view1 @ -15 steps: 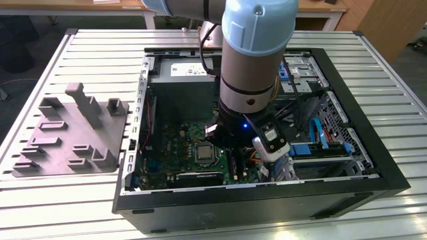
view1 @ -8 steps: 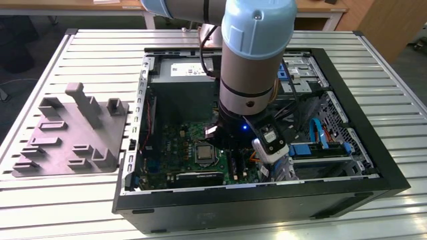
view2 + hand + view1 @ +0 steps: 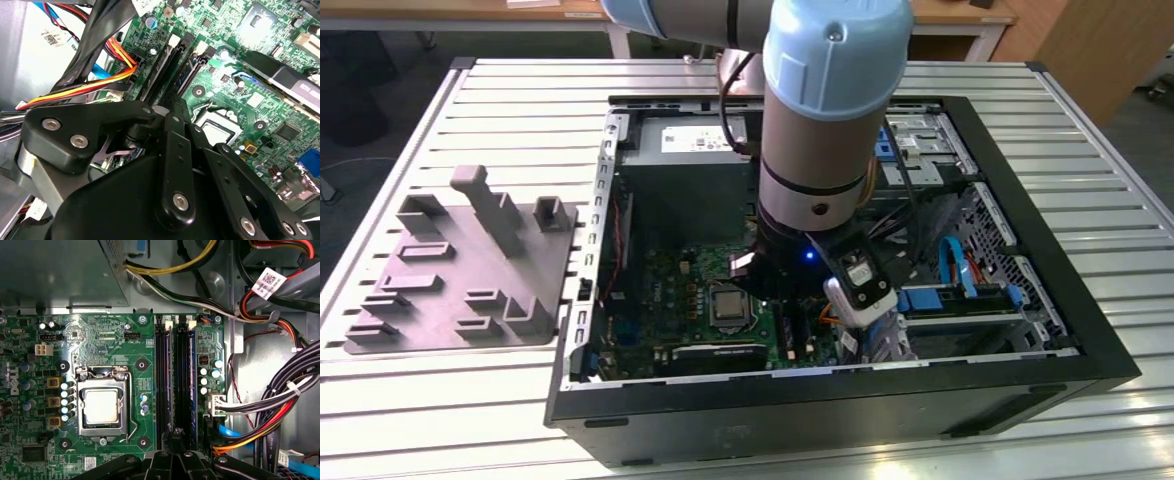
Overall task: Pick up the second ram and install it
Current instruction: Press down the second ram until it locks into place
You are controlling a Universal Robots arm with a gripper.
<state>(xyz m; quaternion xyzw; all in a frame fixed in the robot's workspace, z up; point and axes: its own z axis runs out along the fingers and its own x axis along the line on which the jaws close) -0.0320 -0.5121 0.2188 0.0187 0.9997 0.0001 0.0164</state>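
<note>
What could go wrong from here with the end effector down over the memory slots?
1. The end effector hangs low over the slots; the blue ram stands edge-on there, seating unclear. Pressing it askew could jam or bend it.
2. Cables run close beside the slots and could snag the end effector.
3. The processor lies next to the slots; a sideways slip could strike it.

Even, soft light falls from above. Inside the computer case [image 3: 1014,385] it is dimmer, under the arm's [image 3: 821,120] shadow. The socket [image 3: 102,406] glares slightly. Near black linkage looks sharp.
</note>
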